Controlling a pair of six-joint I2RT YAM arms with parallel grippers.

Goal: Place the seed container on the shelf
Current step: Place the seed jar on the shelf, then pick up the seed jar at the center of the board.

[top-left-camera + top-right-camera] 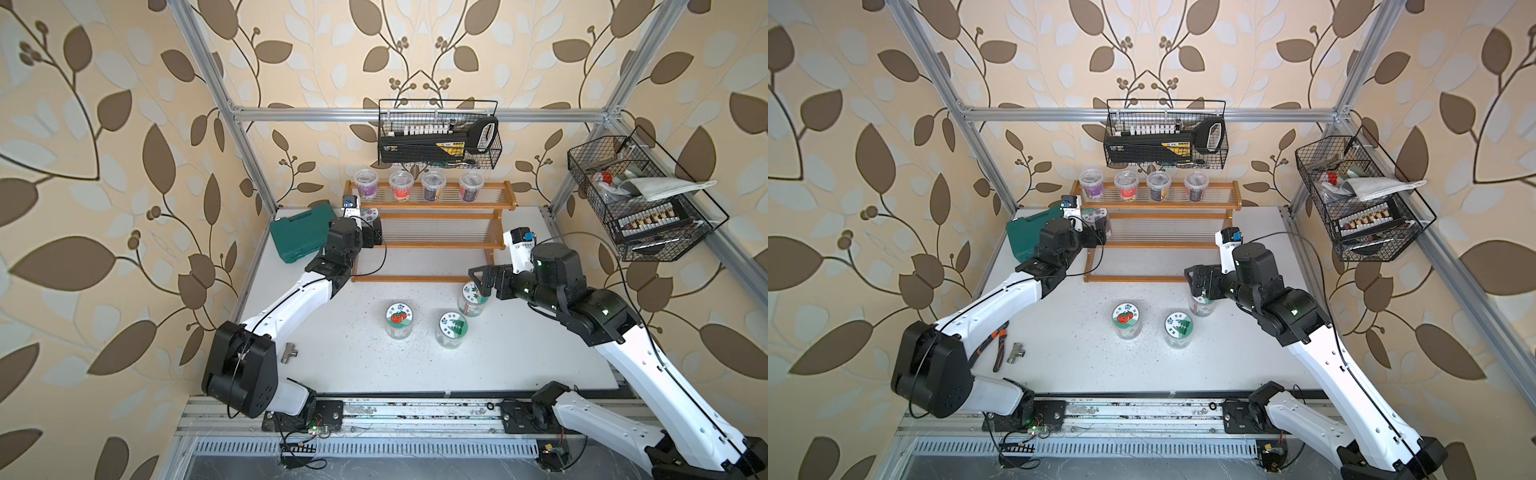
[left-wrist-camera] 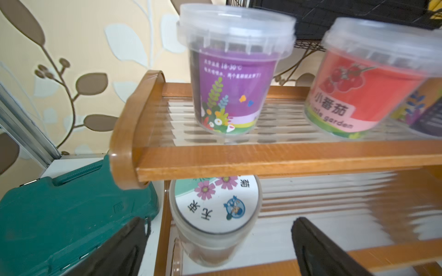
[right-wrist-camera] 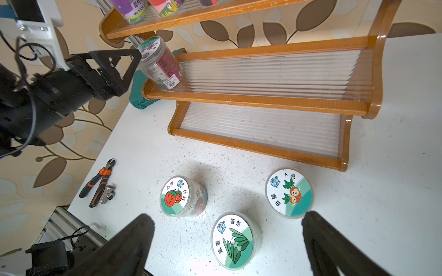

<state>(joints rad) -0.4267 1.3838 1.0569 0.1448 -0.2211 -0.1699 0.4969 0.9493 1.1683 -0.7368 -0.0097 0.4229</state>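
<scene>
One white tabletop carries the orange-brown shelf at its far side. Left gripper, jaws spread wide, sits at the middle tier's left end; right gripper, jaws likewise apart, hovers above the tabletop. Seed container stands upright on that middle tier, between the left gripper's fingertips, a gap on each side.

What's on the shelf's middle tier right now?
One upright flower-lidded jar at the shelf end by the open left gripper; the top tier hides part of its lid.
</scene>
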